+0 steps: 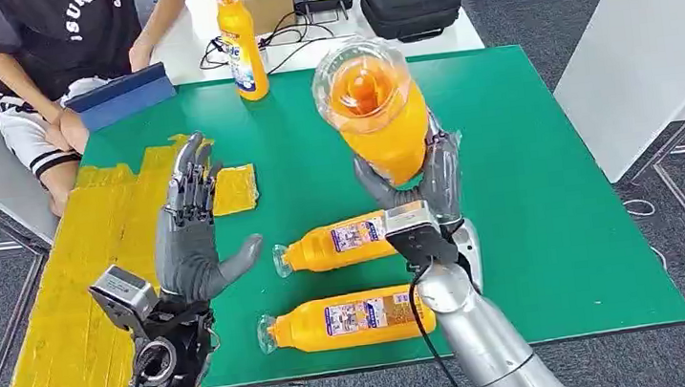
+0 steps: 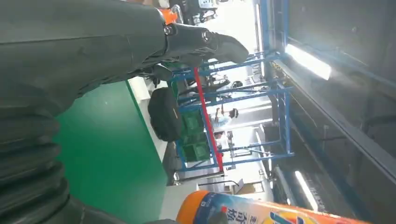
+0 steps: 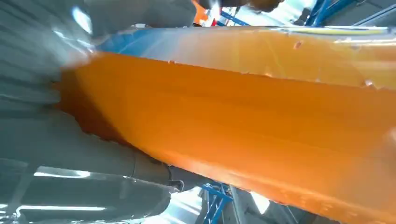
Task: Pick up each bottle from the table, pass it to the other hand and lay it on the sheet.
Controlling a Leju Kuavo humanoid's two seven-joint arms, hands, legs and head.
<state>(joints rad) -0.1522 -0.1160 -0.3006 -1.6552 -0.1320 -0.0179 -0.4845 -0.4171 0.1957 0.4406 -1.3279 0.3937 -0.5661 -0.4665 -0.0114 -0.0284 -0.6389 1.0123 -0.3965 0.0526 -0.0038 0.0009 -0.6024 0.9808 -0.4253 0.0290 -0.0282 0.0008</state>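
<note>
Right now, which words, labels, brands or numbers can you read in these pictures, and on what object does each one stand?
"ISURI": partial white letters on the person's black shirt; the rest is cut off.
Upright bottle: blue label, too small to read.
Two lying bottles: labels too small.
Bottle in the right hand, left wrist view: Chinese characters, blurred, unreadable.

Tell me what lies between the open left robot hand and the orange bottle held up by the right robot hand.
A small yellow packet: in the head view it lies on the green mat between the left robot hand and the raised orange bottle in the right robot hand.
</note>
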